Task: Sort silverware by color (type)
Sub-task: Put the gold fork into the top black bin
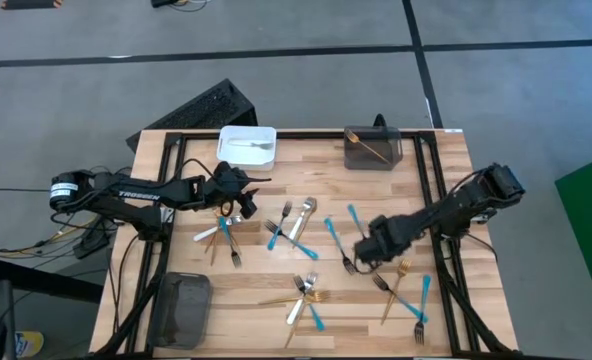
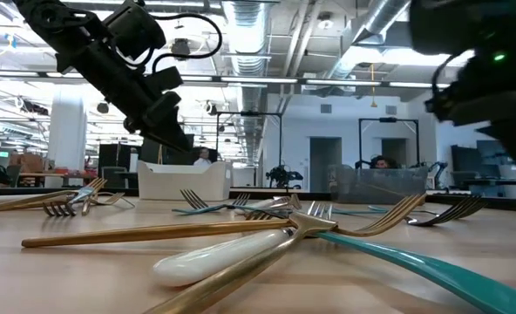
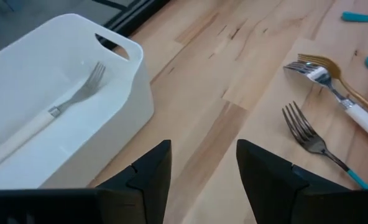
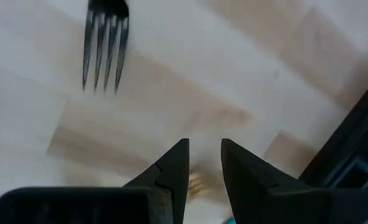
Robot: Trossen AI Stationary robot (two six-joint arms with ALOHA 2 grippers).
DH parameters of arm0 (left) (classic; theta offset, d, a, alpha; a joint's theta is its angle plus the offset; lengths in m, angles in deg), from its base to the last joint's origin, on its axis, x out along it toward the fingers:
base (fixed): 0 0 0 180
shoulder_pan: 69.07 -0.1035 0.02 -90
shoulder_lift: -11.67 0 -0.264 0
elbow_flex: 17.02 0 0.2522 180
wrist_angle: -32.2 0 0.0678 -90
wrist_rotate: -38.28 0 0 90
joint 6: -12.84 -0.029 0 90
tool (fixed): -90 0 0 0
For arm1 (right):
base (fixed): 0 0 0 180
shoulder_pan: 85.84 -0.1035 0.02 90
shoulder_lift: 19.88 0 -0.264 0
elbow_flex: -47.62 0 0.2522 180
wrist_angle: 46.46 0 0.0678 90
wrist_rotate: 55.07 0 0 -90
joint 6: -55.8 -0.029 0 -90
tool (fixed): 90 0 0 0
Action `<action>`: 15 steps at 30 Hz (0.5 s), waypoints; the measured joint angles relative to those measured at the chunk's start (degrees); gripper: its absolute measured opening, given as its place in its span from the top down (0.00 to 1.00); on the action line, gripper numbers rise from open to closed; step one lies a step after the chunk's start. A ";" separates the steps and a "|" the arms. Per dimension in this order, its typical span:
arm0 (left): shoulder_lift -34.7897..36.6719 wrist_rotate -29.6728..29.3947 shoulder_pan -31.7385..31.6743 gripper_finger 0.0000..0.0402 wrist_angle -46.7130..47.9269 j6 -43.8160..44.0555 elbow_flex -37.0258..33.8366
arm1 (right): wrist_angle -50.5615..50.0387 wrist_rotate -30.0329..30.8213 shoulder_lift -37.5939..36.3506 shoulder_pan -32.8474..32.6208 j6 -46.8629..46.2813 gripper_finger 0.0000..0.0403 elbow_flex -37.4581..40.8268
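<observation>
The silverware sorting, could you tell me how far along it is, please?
Barely begun. Done: one white-handled fork lies in the white bin, and a gold piece in the dark bin. In hand: nothing; the left tool is open and empty beside the white bin, the right tool empty above the table. Left: many pieces scattered on the table.

Only readable text: "TROSSEN" in white letters on the left arm (image 1: 136, 194), seen in the high view. Nothing legible on the bins, silverware, table, or in the room behind.
</observation>
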 joint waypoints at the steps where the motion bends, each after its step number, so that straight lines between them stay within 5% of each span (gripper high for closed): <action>1: 0.00 -0.35 0.00 0.58 -0.02 -0.04 -0.02 | 0.27 -0.95 0.04 -1.38 -1.41 0.71 -0.02; 7: 0.00 -0.31 -0.02 0.58 -0.18 0.11 -0.02 | 2.89 -8.25 2.36 -8.86 -10.27 0.71 -0.04; 15: 0.00 0.57 -0.02 0.58 0.05 0.17 -0.02 | 9.13 -7.18 2.51 -15.30 -23.53 0.71 -0.01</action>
